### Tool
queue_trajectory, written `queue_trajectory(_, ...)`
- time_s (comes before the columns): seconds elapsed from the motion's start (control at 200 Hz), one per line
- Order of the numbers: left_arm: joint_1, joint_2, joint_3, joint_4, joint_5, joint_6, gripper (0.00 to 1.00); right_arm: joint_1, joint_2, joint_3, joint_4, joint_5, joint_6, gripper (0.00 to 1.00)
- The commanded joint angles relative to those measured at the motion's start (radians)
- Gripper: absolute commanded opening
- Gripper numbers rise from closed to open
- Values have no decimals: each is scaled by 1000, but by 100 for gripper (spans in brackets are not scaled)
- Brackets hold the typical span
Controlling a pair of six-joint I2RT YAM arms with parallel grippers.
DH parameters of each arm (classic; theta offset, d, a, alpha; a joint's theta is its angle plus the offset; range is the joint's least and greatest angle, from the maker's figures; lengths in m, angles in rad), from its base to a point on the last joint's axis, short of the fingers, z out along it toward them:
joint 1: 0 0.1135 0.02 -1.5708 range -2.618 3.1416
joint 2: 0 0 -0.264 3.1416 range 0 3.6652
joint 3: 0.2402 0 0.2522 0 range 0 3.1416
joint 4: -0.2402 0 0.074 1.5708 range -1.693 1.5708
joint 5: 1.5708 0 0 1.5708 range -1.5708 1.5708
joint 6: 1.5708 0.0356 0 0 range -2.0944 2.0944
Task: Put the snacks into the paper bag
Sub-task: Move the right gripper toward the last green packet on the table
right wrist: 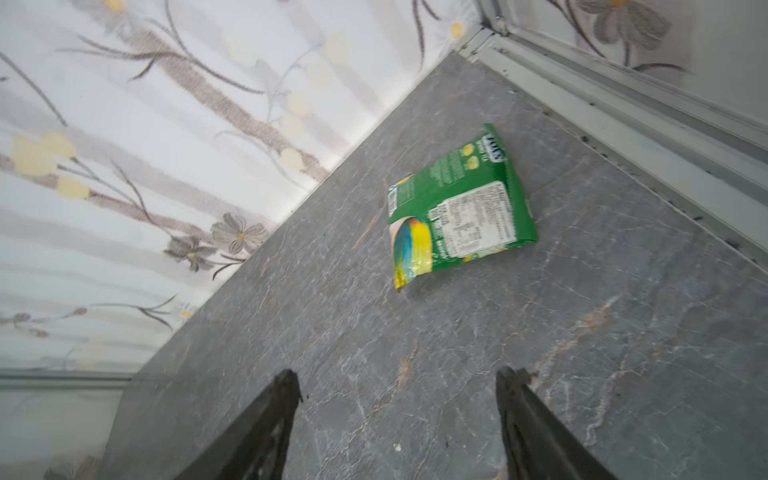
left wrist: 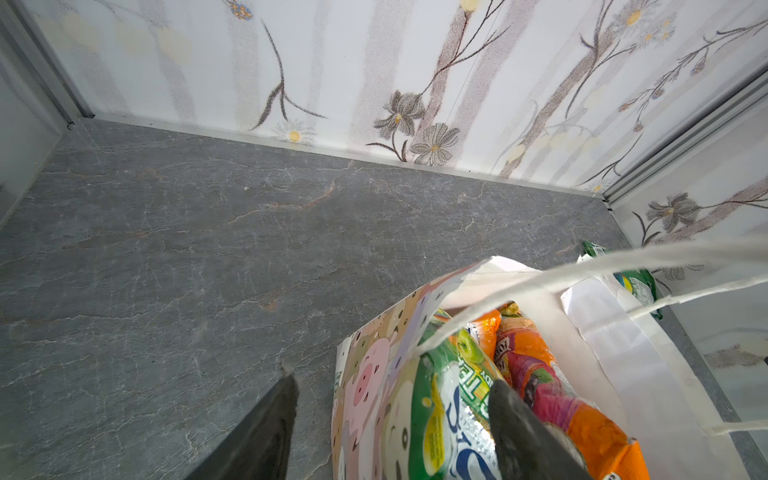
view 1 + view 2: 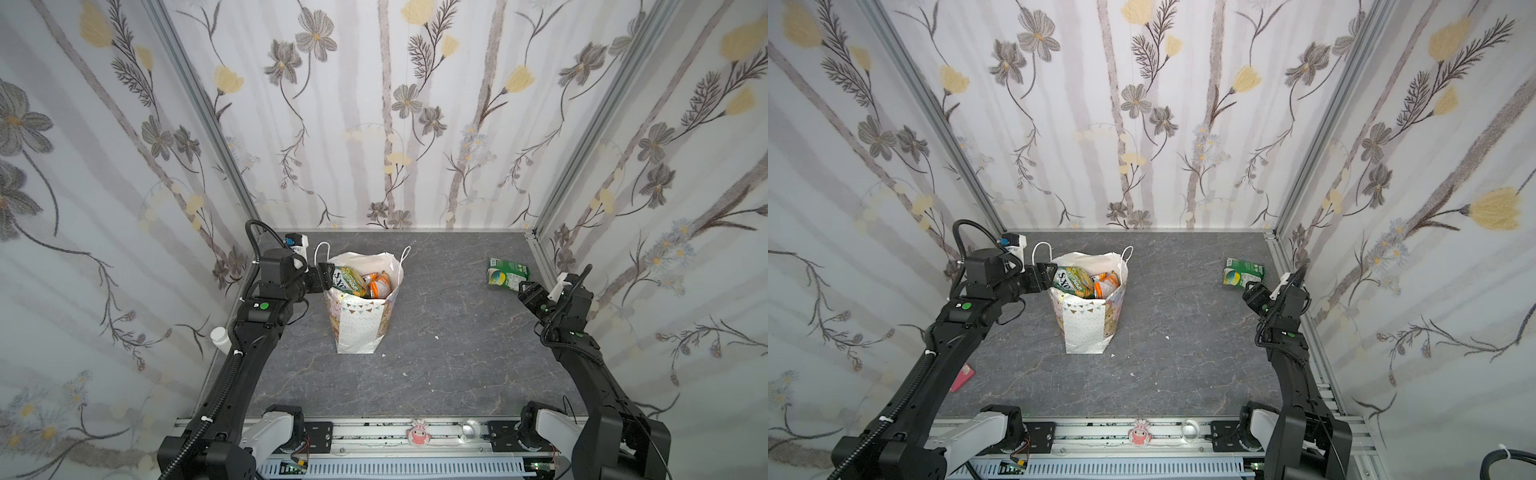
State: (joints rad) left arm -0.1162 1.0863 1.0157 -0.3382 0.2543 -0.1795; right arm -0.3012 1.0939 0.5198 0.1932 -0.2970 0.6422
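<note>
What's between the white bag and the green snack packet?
Nothing: only bare grey tabletop lies between the paper bag and the green packet, in both top views.

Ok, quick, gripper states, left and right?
Left gripper: open, straddling the paper bag rim, gripping nothing.
Right gripper: open and empty, with the green packet lying ahead of it.

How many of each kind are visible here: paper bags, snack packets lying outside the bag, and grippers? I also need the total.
Paper bag: 1
Green snack packet outside the bag: 1
Grippers: 2 (left gripper, right gripper)
Total: 4
</note>
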Motion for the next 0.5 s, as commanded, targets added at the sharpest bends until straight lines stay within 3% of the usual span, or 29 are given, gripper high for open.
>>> queue_trajectory(0.0,0,-9,10,2,-27,9,73,-68,47,-52,204,-103,115,79)
queue_trajectory(0.215,-2,-10,9,2,-19,6,73,-115,224,-75,338,-138,155,79)
queue_trajectory(0.495,-2,4,14,-9,-10,6,74,-122,469,17,392,-164,131,81)
